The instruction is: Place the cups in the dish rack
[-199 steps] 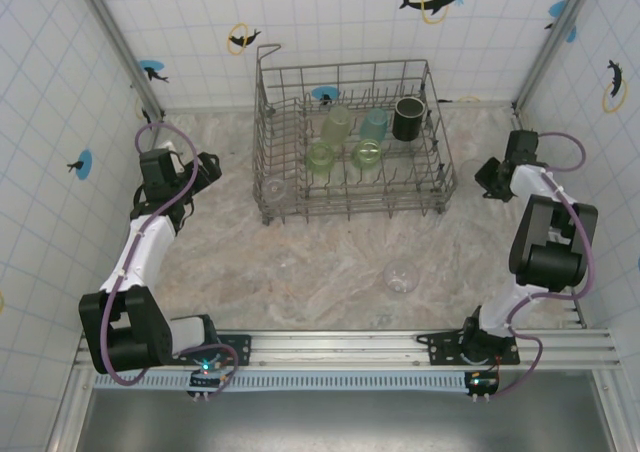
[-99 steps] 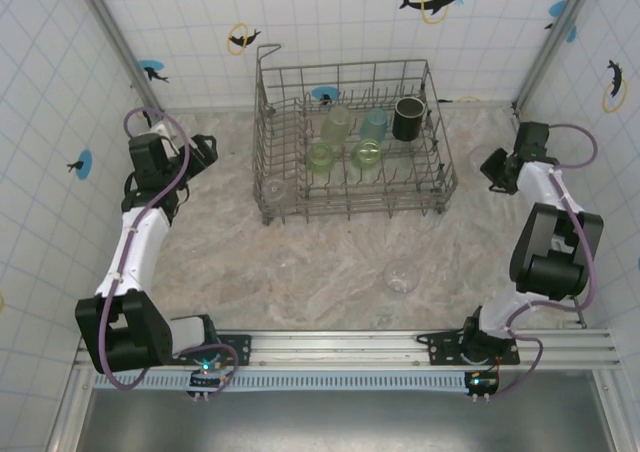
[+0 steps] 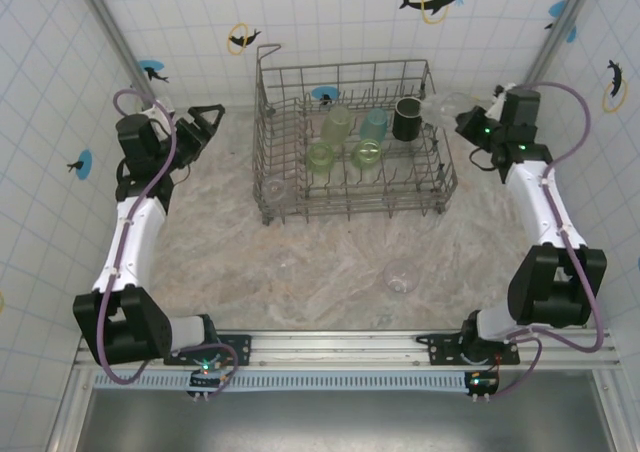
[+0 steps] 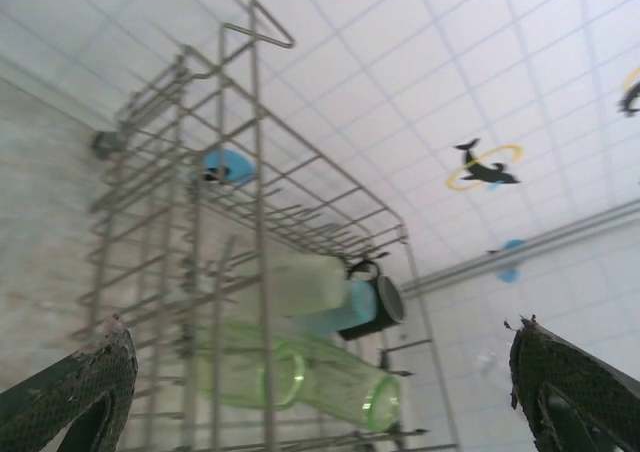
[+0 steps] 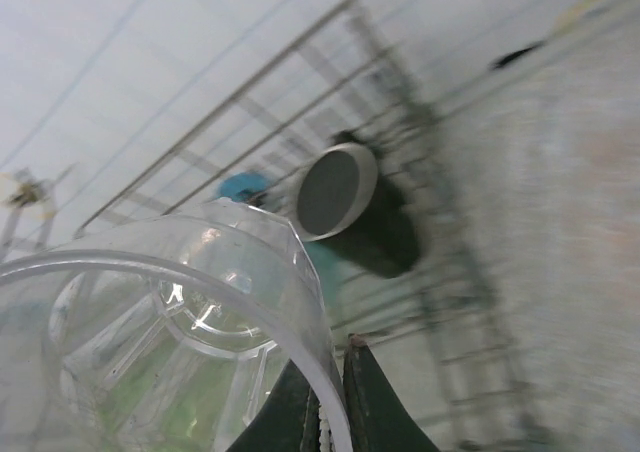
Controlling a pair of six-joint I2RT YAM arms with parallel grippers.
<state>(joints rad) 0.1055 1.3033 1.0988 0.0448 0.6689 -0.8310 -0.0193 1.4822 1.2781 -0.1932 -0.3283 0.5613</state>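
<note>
**Right arm carries a clear glass up to the rack's far corner**

At the left, the left gripper (image 3: 208,122) has risen and drifted toward the back wall. Its fingers (image 4: 70,392) are spread wide around nothing, facing the dish rack (image 3: 350,204) from its left side.

The rack holds light green tumblers (image 3: 320,158), a teal cup (image 3: 374,124) and the black mug (image 3: 407,118). Two loose glasses (image 3: 401,277) wait on the table in front of it.

At the right, the right gripper (image 3: 466,120) has swung up from beside the rack to its far right corner. It is pinching the rim of a clear glass (image 5: 180,322), which is tilted near the mug. The pick looks done and placing is likely next.

The held glass nearly vanishes against the tiles from above. The right wrist view is blurred, so I cannot tell whether the glass is over the wires or just outside them. The fainter loose glass is barely legible.
</note>
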